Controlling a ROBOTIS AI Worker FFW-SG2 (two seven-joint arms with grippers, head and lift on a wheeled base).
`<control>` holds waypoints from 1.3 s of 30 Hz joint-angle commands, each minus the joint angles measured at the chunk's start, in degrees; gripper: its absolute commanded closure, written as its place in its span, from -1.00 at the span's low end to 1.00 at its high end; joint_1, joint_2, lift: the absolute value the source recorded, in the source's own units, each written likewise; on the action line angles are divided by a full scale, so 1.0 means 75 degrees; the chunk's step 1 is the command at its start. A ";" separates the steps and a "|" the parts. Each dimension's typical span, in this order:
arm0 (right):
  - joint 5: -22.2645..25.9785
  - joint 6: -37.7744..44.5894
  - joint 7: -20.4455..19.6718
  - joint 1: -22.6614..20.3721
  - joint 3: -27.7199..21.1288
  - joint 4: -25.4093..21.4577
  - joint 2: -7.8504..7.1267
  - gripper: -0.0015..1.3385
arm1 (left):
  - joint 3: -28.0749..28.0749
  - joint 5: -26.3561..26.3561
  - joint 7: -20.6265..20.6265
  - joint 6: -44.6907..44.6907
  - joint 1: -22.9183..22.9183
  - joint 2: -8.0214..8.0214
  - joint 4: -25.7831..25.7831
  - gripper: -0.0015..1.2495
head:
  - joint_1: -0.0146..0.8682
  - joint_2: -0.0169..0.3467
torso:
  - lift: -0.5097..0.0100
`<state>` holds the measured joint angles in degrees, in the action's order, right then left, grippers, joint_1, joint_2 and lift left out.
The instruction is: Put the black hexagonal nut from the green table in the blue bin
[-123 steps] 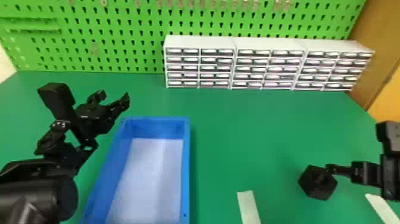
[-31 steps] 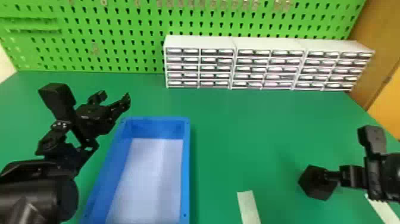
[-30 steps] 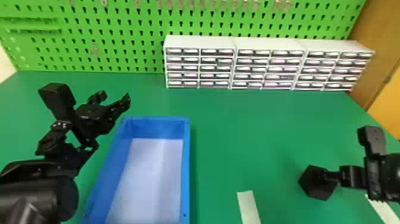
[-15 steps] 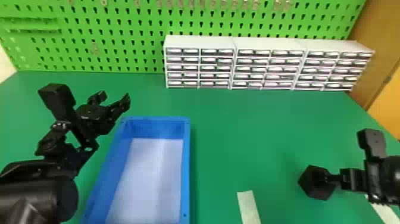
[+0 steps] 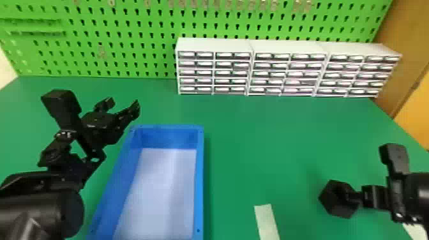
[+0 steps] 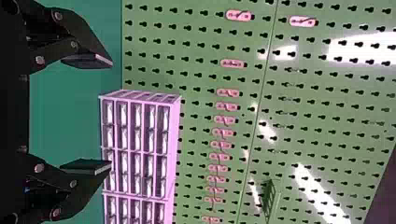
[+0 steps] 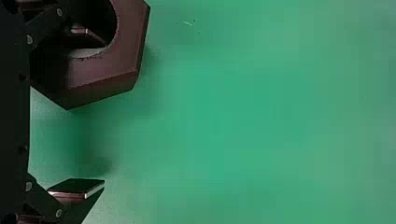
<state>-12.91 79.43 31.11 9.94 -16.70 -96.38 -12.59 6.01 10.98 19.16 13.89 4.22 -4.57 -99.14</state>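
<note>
While the left gripper [image 5: 124,102] is empty and wide, the right gripper [image 5: 357,196] is also spread wide, one finger at the black hexagonal nut [image 5: 339,209]'s hole; whether touching, I cannot tell.

So the tabletop [image 5: 261,153] is green, with white drawer units [image 5: 287,44] lined up along the back. Blue bin's [image 5: 199,178] over on the left, and the chunky black hexagonal nut [image 5: 332,205] is down on the right, well apart from it. There's a pale strip [image 5: 266,220] between those two, plus another pale piece [image 5: 416,230] in the near right corner.
</note>
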 commanded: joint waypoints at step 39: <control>-0.0212 -0.0009 0.0000 0.0010 0.0269 0.0077 -0.0080 0.44 | -0.0005 0.0001 0.0000 0.0000 0.0000 0.0000 0.0000 -0.22 | 0.60 -0.86 | 0.59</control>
<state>-14.43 79.33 31.10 9.99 -14.76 -95.80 -13.14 5.97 10.98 19.16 13.89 4.22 -4.57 -99.14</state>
